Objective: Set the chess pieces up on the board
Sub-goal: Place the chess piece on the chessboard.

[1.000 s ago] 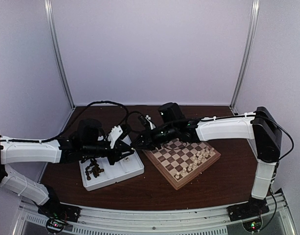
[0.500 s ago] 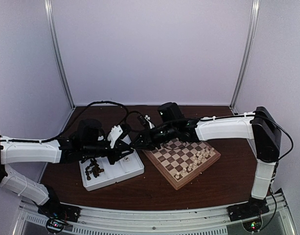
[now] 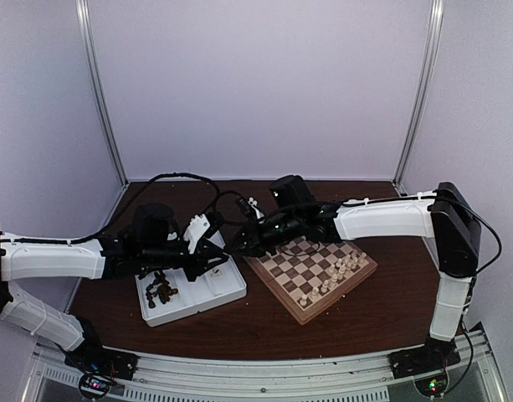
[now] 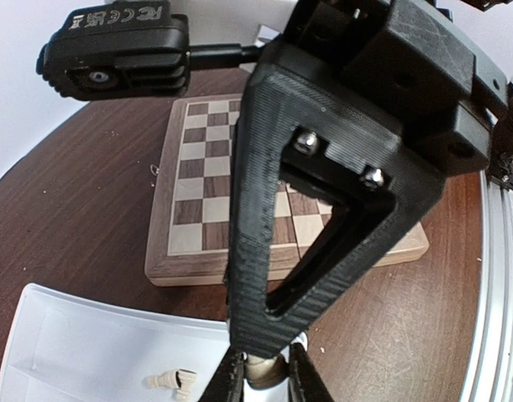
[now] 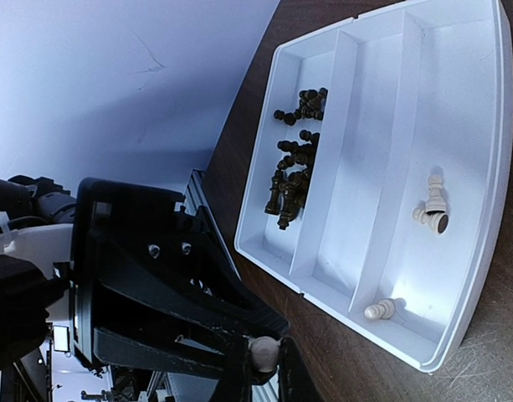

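Observation:
In the left wrist view my left gripper (image 4: 260, 381) is shut on a cream chess piece (image 4: 264, 368), just above the near corner of the white tray (image 4: 64, 352). The board (image 4: 197, 261) lies beyond it, its near squares bare. My right gripper (image 5: 261, 368) is shut on the same cream chess piece (image 5: 263, 353), held over the brown table beside the tray (image 5: 482, 167). From above, the left gripper (image 3: 212, 260) hangs over the tray's right compartment. The right gripper (image 3: 238, 244) sits between the tray and the board (image 3: 303, 318). Several cream pieces (image 3: 340, 268) stand along the board's right side.
The tray's left compartment holds a heap of dark brown pieces (image 5: 294, 167). Loose cream pieces (image 5: 432, 211) lie in its right compartment, another one (image 5: 380, 311) near the corner. The two grippers are close together. Cables arch behind the arms.
My right gripper has stayed in place. The left arm has stayed where it was.

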`<action>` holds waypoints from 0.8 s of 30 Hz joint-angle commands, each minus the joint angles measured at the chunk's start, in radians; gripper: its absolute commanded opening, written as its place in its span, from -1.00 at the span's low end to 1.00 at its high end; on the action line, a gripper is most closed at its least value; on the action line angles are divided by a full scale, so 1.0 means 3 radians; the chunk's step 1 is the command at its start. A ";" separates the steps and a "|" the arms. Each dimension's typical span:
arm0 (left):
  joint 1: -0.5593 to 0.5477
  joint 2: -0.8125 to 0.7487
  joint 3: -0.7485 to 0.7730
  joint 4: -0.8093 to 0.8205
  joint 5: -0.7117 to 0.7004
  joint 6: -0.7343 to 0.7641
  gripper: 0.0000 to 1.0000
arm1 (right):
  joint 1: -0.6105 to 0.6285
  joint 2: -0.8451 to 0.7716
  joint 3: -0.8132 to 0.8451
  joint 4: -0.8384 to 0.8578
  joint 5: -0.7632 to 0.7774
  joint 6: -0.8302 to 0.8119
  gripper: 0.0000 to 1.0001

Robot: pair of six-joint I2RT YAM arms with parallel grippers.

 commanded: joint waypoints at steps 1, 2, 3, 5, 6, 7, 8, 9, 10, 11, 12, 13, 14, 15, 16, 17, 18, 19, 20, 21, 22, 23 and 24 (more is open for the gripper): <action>-0.0013 -0.0030 -0.0026 0.0203 0.0029 0.0052 -0.67 | 0.0028 -0.0001 0.0095 0.0043 -0.0047 -0.0047 -0.97; -0.0015 -0.0030 -0.0025 0.0205 0.0028 0.0050 -0.64 | 0.0026 -0.0005 0.0092 0.0039 -0.0042 -0.0057 -0.98; -0.0014 -0.0027 -0.0028 0.0206 0.0026 0.0048 -0.57 | 0.0023 -0.0012 0.0091 0.0033 -0.0033 -0.0065 -0.99; -0.0014 -0.0030 -0.0038 0.0213 0.0023 0.0030 -0.47 | 0.0017 -0.0041 0.0085 0.0010 0.0013 -0.0123 -1.00; -0.0015 -0.0030 -0.0050 0.0234 0.0023 0.0016 -0.40 | 0.0015 -0.0061 0.0086 -0.0085 0.0052 -0.0173 -1.00; -0.0015 -0.0030 -0.0063 0.0250 0.0019 0.0000 -0.35 | 0.0011 -0.0086 0.0090 -0.0160 0.0101 -0.0229 -1.00; -0.0015 -0.0034 -0.0073 0.0270 0.0018 -0.0017 -0.29 | 0.0006 -0.0111 0.0092 -0.0238 0.0148 -0.0292 -1.00; -0.0015 -0.0038 -0.0082 0.0281 0.0022 -0.0026 -0.22 | 0.0001 -0.0142 0.0099 -0.0333 0.0211 -0.0361 -1.00; -0.0014 -0.0039 -0.0089 0.0294 0.0029 -0.0039 -0.17 | -0.0007 -0.0174 0.0103 -0.0422 0.0277 -0.0419 -1.00; -0.0015 -0.0045 -0.0095 0.0297 0.0029 -0.0049 -0.14 | -0.0016 -0.0214 0.0106 -0.0498 0.0331 -0.0480 -1.00; -0.0015 -0.0057 -0.0098 0.0300 0.0025 -0.0061 -0.11 | -0.0032 -0.0239 0.0099 -0.0569 0.0382 -0.0533 -1.00; -0.0013 -0.0069 -0.0112 0.0308 0.0019 -0.0071 -0.10 | -0.0042 -0.0277 0.0090 -0.0631 0.0433 -0.0585 -1.00; -0.0015 -0.0090 -0.0136 0.0327 -0.0006 -0.0085 -0.08 | -0.0057 -0.0324 0.0078 -0.0720 0.0504 -0.0650 -1.00; -0.0014 -0.0107 -0.0147 0.0335 -0.0031 -0.0095 -0.08 | -0.0072 -0.0367 0.0072 -0.0835 0.0592 -0.0721 -1.00; -0.0011 -0.0131 -0.0176 0.0341 -0.0060 -0.0102 -0.06 | -0.0087 -0.0422 0.0066 -0.0962 0.0693 -0.0819 -1.00; -0.0013 -0.0150 -0.0193 0.0345 -0.0087 -0.0111 -0.03 | -0.0099 -0.0477 0.0061 -0.1124 0.0817 -0.0923 -1.00; -0.0012 -0.0164 -0.0213 0.0344 -0.0113 -0.0118 -0.02 | -0.0113 -0.0555 0.0057 -0.1290 0.0951 -0.1037 -1.00; -0.0008 -0.0176 -0.0224 0.0343 -0.0137 -0.0128 -0.01 | -0.0120 -0.0616 0.0049 -0.1474 0.1134 -0.1164 -1.00; -0.0010 -0.0182 -0.0232 0.0335 -0.0158 -0.0141 0.00 | -0.0125 -0.0682 0.0036 -0.1644 0.1318 -0.1310 -1.00; -0.0010 -0.0187 -0.0238 0.0324 -0.0176 -0.0151 0.00 | -0.0130 -0.0743 0.0016 -0.1792 0.1505 -0.1410 -1.00; -0.0010 -0.0186 -0.0236 0.0320 -0.0212 -0.0180 0.00 | -0.0135 -0.0816 -0.0015 -0.1974 0.1705 -0.1500 -1.00; -0.0010 -0.0187 -0.0223 0.0292 -0.0311 -0.0228 0.03 | -0.0143 -0.0881 -0.0053 -0.2074 0.1880 -0.1565 -1.00; -0.0006 -0.0182 -0.0192 0.0219 -0.0453 -0.0304 0.07 | -0.0150 -0.0946 -0.0111 -0.2145 0.2053 -0.1619 -1.00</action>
